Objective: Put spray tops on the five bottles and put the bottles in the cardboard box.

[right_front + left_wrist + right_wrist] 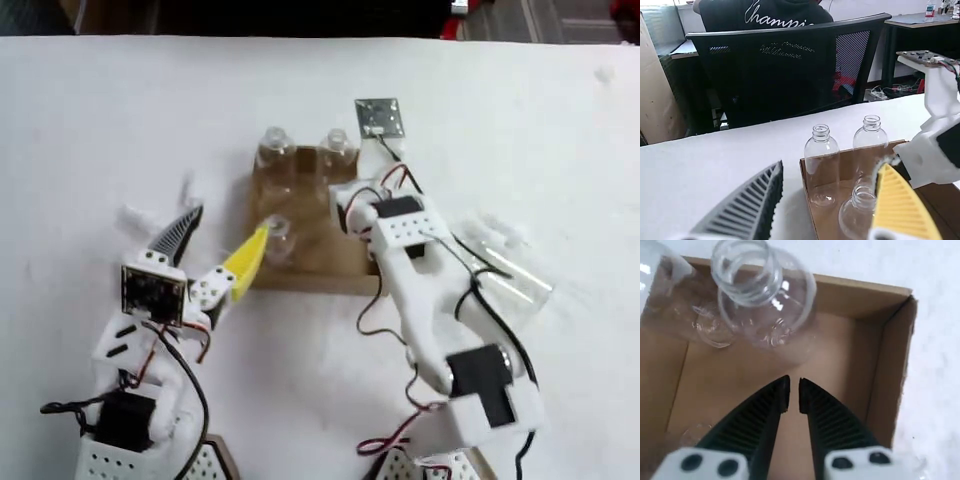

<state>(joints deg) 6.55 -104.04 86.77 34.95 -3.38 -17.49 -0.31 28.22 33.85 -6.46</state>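
Your left gripper (230, 222) sat at the near left corner of the cardboard box (310, 280), with its black and yellow fingers spread wide and nothing between them in a grip. The yellow finger (900, 205) reached over the box's left wall. Its tip was just beside the near bottle (860, 212), though you could not tell from these views whether the two touched. That bottle stood upright inside the box, long axis vertical and open neck pointing up, with no spray top on it.

Your right gripper (793, 390) hung over the inside of the box, pointing down at its floor. Its fingers were drawn almost together, with only a sliver between the tips, and it held nothing.

Against the box's far wall stood the far left bottle (821, 165) and the far right bottle (870, 140), near each other. Both were upright with bare necks pointing up. The far right one stood just past your right gripper's tips.

Off the box's right side, what looked like a clear bottle (505, 270) lay on its side on the table (100, 100).
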